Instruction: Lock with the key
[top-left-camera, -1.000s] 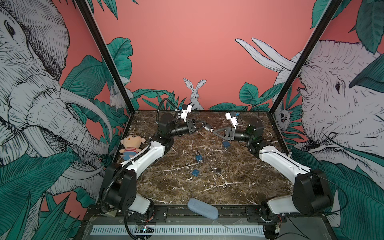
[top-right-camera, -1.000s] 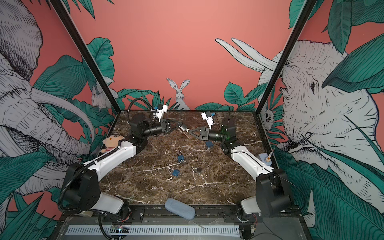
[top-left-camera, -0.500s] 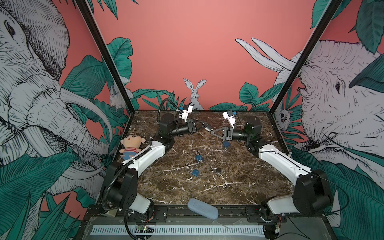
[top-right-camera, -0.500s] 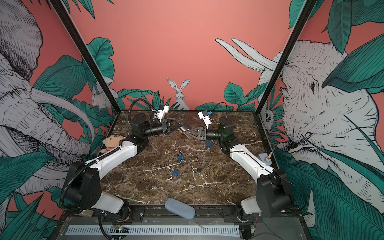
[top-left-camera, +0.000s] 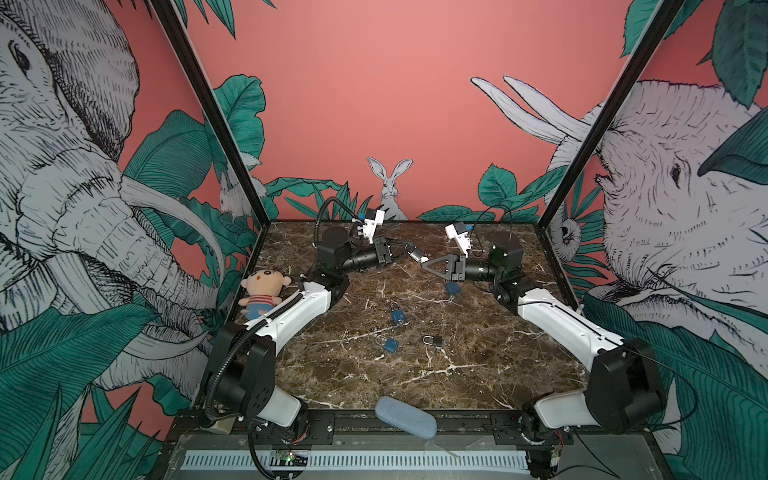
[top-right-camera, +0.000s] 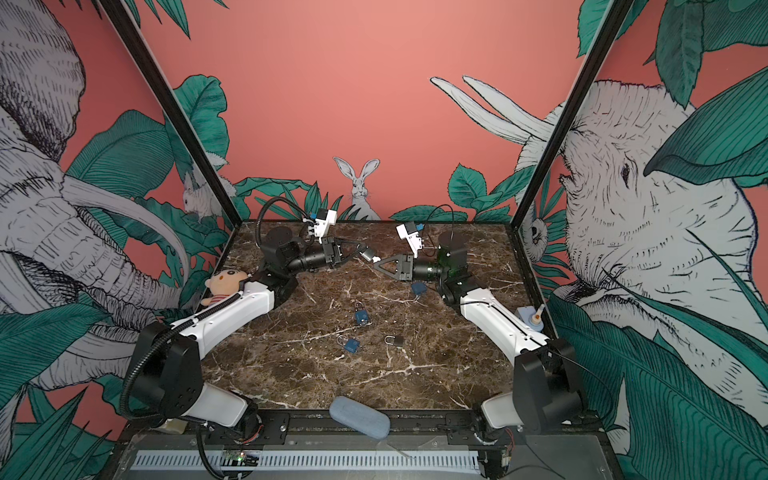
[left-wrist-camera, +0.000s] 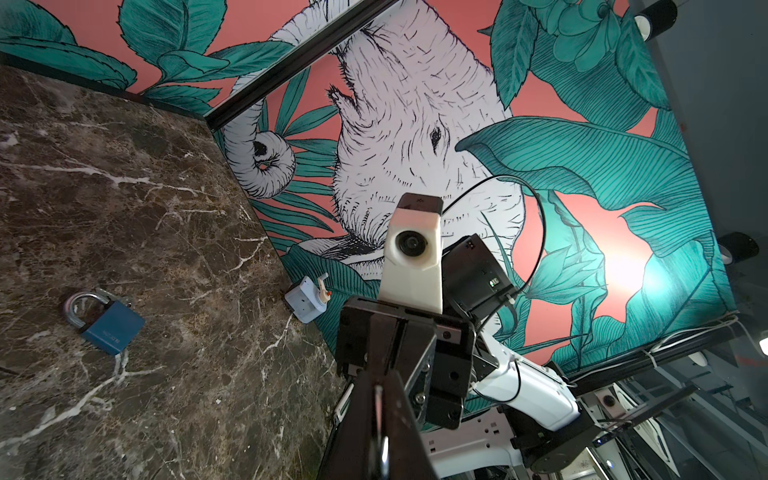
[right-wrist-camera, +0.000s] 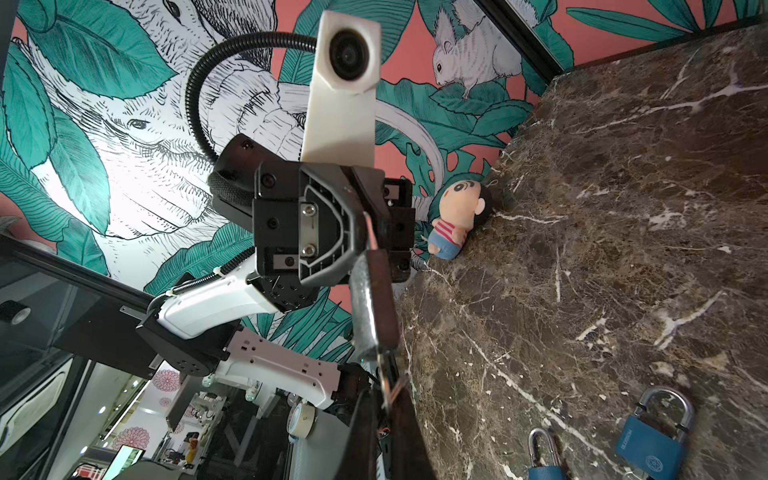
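I have the left claw (top-left-camera: 409, 250) clamped on the lock (top-left-camera: 417, 254), which hangs in the air above the bench (top-left-camera: 478, 374), toward 12 o'clock in both top views. The right claw (top-left-camera: 426, 262) points in from 3 o'clock with its jaws pressed together, and its tip is just beside the lock, at the lock's 4 o'clock. In the right wrist view I see a thin sliver of metal pinched at that tip, which I take for the key (right-wrist-camera: 390, 388). It meets the lock's near end, but I cannot tell whether it is in the keyhole. Three blue padlocks (top-left-camera: 397, 316) lie loose on the bench, one below the right wrist and two near the centre. A dark padlock (top-left-camera: 434, 340) lies at 3 o'clock of the nearest blue one. A doll (top-left-camera: 264, 291) sits at the bench's 9 o'clock edge, and a pouch (top-left-camera: 405, 415) lies across the 6 o'clock edge
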